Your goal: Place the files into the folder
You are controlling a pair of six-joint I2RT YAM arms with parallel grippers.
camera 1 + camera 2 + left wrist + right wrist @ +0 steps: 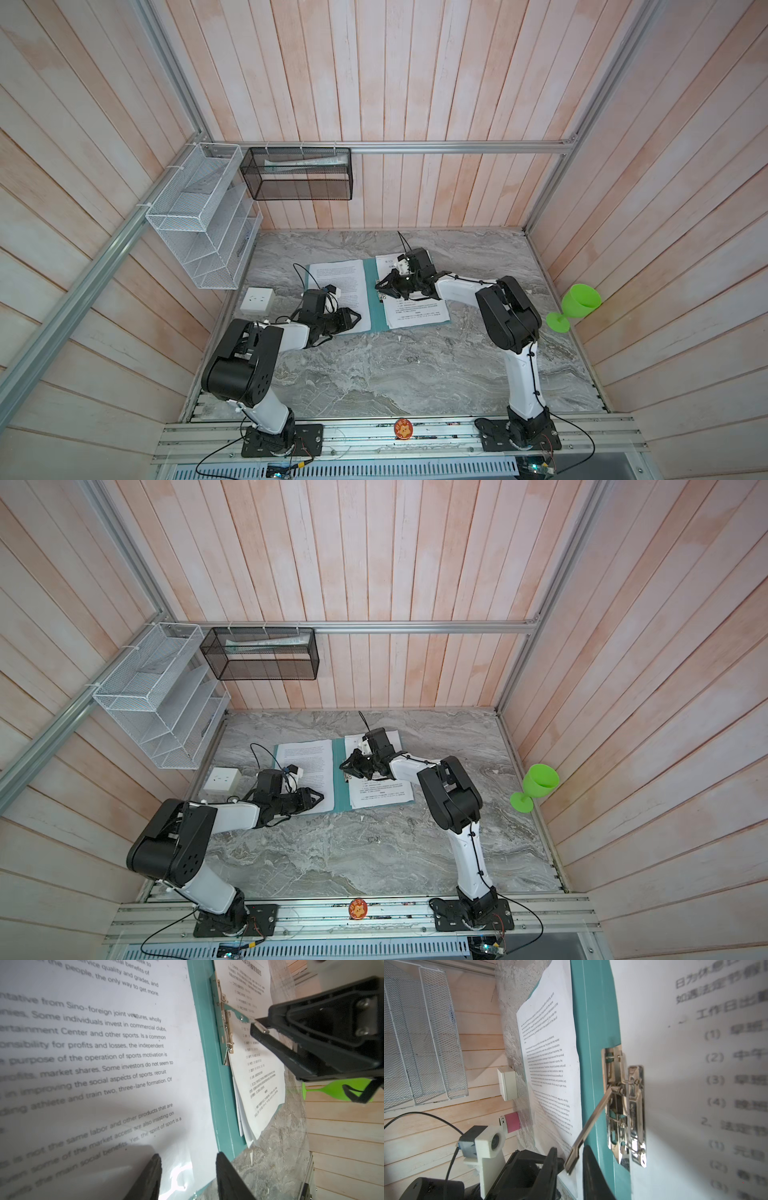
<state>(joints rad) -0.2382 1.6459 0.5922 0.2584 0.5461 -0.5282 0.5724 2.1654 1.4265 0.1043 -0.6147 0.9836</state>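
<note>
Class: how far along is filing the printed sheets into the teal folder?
Done: the thin teal folder lies open, and a stack of white printed sheets sits on its right cover at the metal clip. In hand: the clip's raised lever is between the right hand's fingers. Left: one white printed sheet lies on the other cover under the open left hand.

Twin arms, matched build: left arm (272, 409) and right arm (521, 382), glossy white links, bulky black joint housings (507, 311), round holes (261, 386) in left shoulder cover. Thin black cable (535, 374) clipped down right arm's white link. Black base plates (282, 440) under both. White printed camera mount (488, 1145) on left wrist, blue-grey block behind. Right gripper (258, 1028) black, triangular, two silver screws (362, 1003). Left gripper (188, 1157): black ribbed fingers (149, 1178).
</note>
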